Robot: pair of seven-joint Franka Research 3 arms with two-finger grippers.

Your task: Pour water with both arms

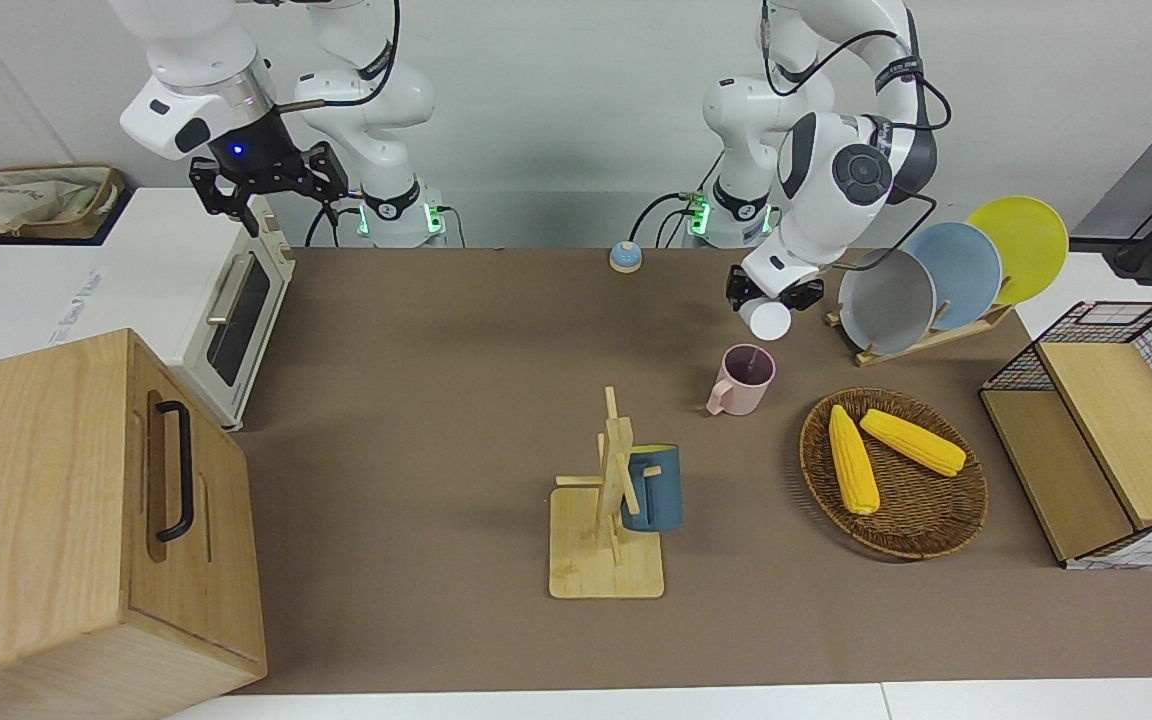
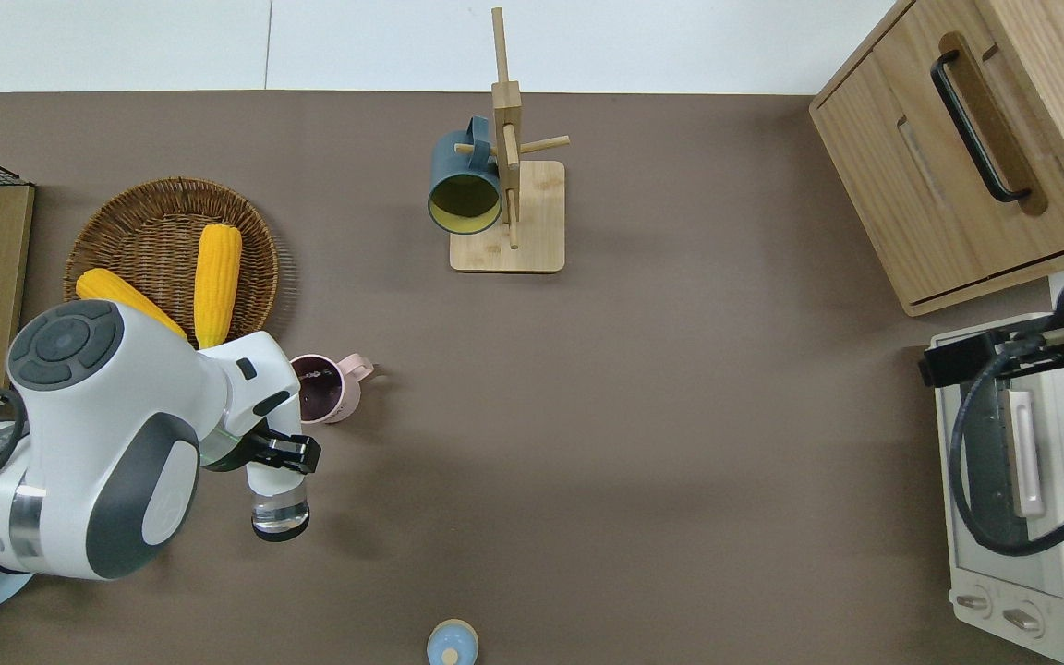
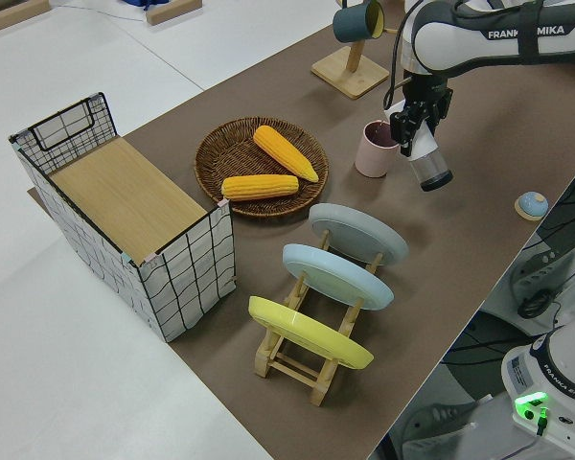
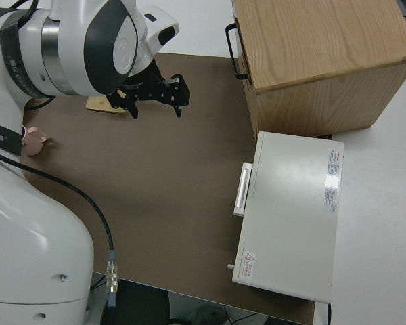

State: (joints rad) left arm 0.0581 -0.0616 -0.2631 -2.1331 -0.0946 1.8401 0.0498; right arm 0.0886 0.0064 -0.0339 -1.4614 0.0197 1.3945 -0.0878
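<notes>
My left gripper (image 1: 774,292) is shut on a white cup with a clear end (image 1: 769,320) and holds it tipped, mouth toward a pink mug (image 1: 742,378) that stands on the brown mat. In the overhead view the left gripper (image 2: 279,454) and the cup (image 2: 280,513) are over the mat just nearer to the robots than the mug (image 2: 327,389), in which water glints. The left side view shows the cup (image 3: 430,169) beside the mug (image 3: 375,149). My right gripper (image 1: 267,188) is open and empty, up over the toaster oven's (image 1: 226,300) edge; it also shows in the right side view (image 4: 155,99).
A wicker basket (image 1: 936,530) with two corn cobs lies beside the mug. A plate rack (image 1: 921,340), a wire crate (image 1: 1116,440), a mug tree (image 1: 606,500) with a blue mug, a wooden cabinet (image 1: 66,520) and a small blue bell (image 1: 624,258) stand around.
</notes>
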